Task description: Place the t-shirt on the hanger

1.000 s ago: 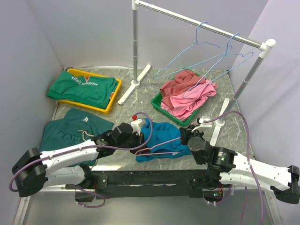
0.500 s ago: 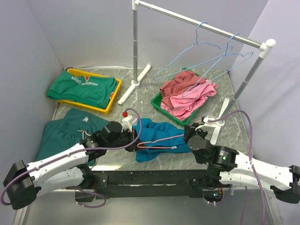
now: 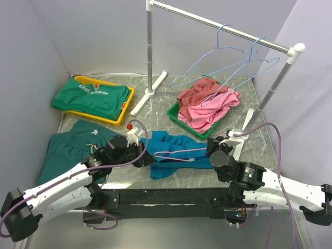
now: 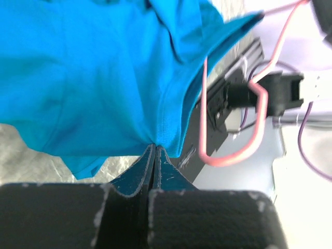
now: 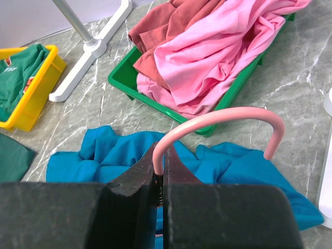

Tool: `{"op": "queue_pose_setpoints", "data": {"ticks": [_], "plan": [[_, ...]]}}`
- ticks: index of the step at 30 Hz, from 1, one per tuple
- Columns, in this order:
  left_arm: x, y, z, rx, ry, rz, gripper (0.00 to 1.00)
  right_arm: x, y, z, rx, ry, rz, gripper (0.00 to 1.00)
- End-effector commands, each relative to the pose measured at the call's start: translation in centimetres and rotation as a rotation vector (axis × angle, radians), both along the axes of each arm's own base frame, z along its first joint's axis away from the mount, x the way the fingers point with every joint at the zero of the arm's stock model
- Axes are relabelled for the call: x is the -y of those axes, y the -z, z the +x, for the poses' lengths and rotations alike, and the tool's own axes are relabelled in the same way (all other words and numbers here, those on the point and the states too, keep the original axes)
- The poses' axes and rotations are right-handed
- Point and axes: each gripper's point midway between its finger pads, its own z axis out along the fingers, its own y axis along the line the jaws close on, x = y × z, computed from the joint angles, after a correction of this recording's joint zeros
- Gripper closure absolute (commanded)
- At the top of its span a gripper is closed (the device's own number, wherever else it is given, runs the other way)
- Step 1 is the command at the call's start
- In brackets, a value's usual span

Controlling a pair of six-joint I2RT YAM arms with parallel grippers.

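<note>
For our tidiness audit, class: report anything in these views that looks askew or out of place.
Pink clothes spill over the green tray's rim. A dark green garment lies loose on the table beside the yellow tray. The t-shirt is bunched up, not spread on the hanger.

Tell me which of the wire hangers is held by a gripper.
The pink hanger, clamped at its hook by the right gripper; the light blue hangers hang on the rail, untouched.
</note>
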Motion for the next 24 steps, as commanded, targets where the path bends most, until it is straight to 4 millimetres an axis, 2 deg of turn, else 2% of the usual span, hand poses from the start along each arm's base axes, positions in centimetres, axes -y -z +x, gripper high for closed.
{"op": "queue_pose_setpoints", "data": {"ticks": [1,6,16,22,24], "plan": [[-1.0,-1.7,1.4,0.024,-0.089,-0.037,0.99,1.2,-0.4,0.3,0.031,0.058,-0.034,1.00],[-2.0,-3.8,2.4,0.063,-0.160,-0.071,0.99,1.2,-0.4,0.4,0.025,0.064,-0.044,1.00],[-3.2,-7.9,3.0,0.160,-0.203,-0.081,0.99,0.4,-0.9,0.7,0.027,0.056,-0.068,1.00],[-2.6,-9.6,2.8,0.202,-0.130,-0.049,0.99,-0.4,-2.5,1.0,0.032,0.055,-0.074,1.00],[-2.4,-10.8,2.6,0.244,-0.084,-0.030,0.99,-1.2,-3.8,1.2,0.042,0.048,-0.070,1.00]]}}
